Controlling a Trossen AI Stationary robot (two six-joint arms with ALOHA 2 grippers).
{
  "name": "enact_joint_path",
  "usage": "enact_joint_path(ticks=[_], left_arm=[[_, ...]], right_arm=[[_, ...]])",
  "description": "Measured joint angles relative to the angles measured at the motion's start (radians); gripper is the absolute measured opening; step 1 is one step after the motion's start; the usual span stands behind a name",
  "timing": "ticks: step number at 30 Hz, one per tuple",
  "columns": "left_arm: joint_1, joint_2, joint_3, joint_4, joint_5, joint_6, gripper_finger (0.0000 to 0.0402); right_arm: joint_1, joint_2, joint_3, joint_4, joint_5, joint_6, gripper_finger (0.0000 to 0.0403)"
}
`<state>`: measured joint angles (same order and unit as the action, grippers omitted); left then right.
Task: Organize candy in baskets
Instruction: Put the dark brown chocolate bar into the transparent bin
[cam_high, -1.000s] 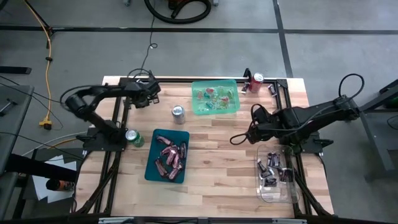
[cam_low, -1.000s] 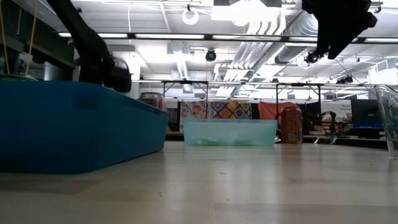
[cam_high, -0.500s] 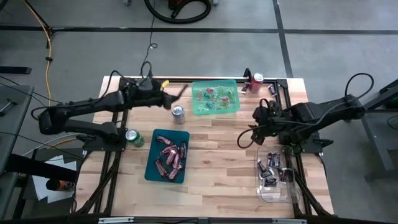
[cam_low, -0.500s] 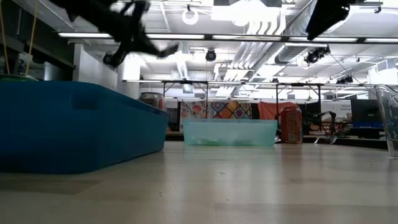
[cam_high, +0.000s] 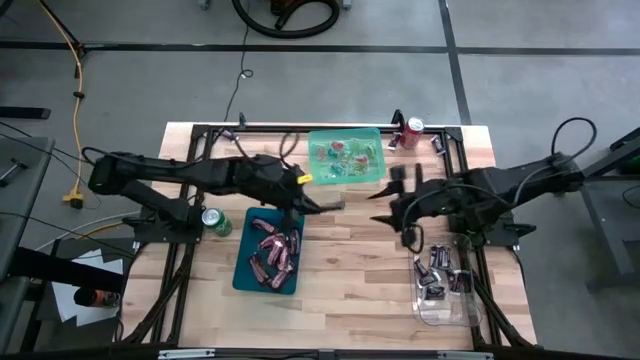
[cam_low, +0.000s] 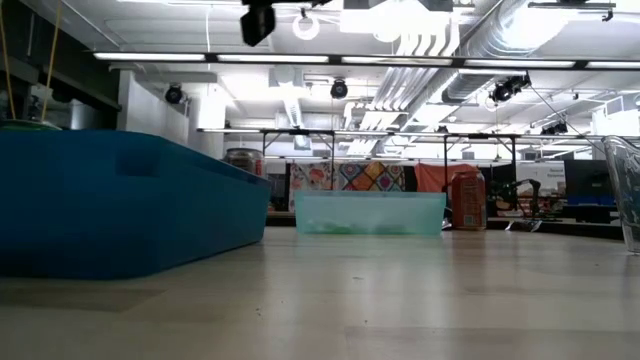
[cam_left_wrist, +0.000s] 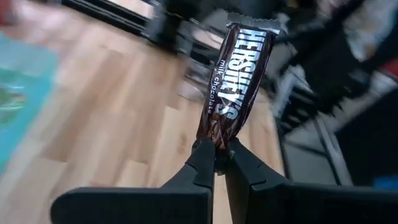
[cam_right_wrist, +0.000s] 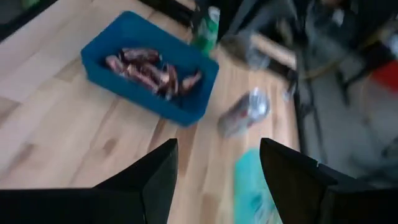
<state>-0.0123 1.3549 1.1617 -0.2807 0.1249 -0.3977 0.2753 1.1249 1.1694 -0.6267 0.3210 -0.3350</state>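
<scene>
High view: the dark teal plastic bin (cam_high: 268, 250) holds maroon wrapped bars (cam_high: 275, 248), the light green translucent bin (cam_high: 346, 156) small pieces, the clear bin (cam_high: 445, 285) dark bars.

Left wrist view: the left gripper (cam_left_wrist: 219, 152), jaws closed, pinches a brown Hershey's bar (cam_left_wrist: 239, 79).

Right wrist view: the right gripper (cam_right_wrist: 217, 165) jaws stand apart, empty.

grey floor (cam_high: 540, 60), ceiling strip lights (cam_low: 180, 57)
</scene>
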Motion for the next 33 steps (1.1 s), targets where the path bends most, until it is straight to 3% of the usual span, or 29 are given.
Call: enact_joint_path(ticks=[4, 8, 16, 24, 33], left_arm=[[0.001, 0.046, 0.035, -0.02, 0.138, 0.046, 0.0001], [0.013, 0.055, 0.036, -0.041, 0.204, 0.099, 0.0001], [0.033, 0.054, 0.036, -0.057, 0.205, 0.196, 0.0001], [0.032, 0.054, 0.036, -0.057, 0.206, 0.191, 0.0001], [0.032, 0.054, 0.036, -0.059, 0.187, 0.164, 0.0017]], right_arm=[[0.006, 0.073, 0.0, 0.146, -0.003, -0.149, 0.0223], [0.028, 0.13, 0.0, 0.248, -0.001, -0.23, 0.0223], [0.063, 0.223, 0.0, 0.4, 0.065, -0.214, 0.0223], [0.066, 0.27, 0.0, 0.412, 0.08, -0.22, 0.0217], [0.065, 0.267, 0.0, 0.414, 0.124, -0.334, 0.0141]])
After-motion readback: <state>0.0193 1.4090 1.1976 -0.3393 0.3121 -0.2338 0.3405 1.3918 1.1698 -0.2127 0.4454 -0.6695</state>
